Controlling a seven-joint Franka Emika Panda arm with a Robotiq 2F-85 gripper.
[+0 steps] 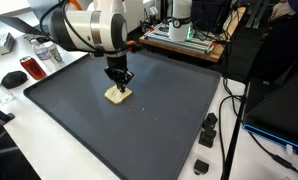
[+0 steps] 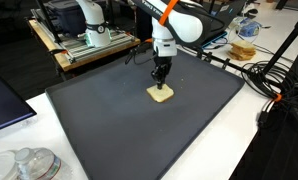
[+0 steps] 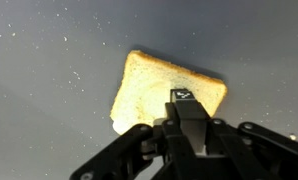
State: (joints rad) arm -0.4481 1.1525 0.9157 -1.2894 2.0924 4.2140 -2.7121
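One slice of bread lies flat on a dark mat covering the surface, shown in both exterior views. Directly above it, the robot's hand points straight down with its fingers slightly apart. The wrist view places their tips at the slice's edge.

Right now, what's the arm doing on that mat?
The Franka arm has its gripper down over a slice of bread that lies flat near the middle of the dark mat. The jaws are slightly apart, and in the wrist view they sit over one edge of the slice. Whether they actually touch it is unclear. The bread is on the mat, not lifted.
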